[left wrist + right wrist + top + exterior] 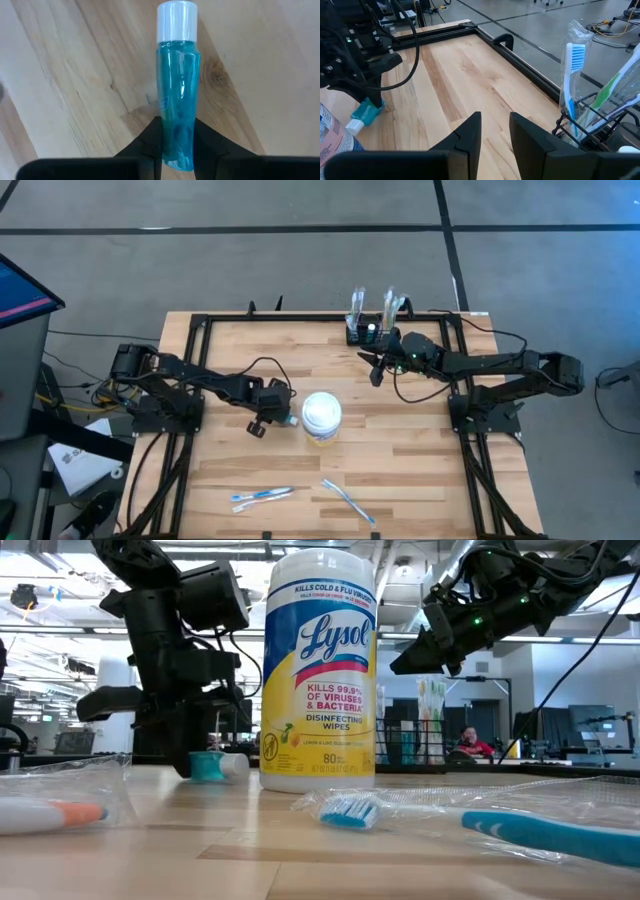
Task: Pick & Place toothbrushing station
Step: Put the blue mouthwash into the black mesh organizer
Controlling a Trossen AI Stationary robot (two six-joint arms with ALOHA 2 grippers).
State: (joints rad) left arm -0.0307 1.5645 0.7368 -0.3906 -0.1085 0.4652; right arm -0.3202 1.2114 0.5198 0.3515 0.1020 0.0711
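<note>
where "lysol disinfecting wipes" reads, tub (318, 670) stands upright.

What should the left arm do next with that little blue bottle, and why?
Probably finish closing and lift. The left gripper has its fingers on both sides of the blue bottle, which lies flat on the table beside the wipes tub. The rack is across the table.

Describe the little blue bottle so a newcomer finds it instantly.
Start at the white wipes tub mid-table. Lying flat on the wood just left of it, between the left gripper's fingers, is the small bottle. Unlike the bagged toothbrushes near the front edge, it is a stubby clear teal cylinder with a white cap.
</note>
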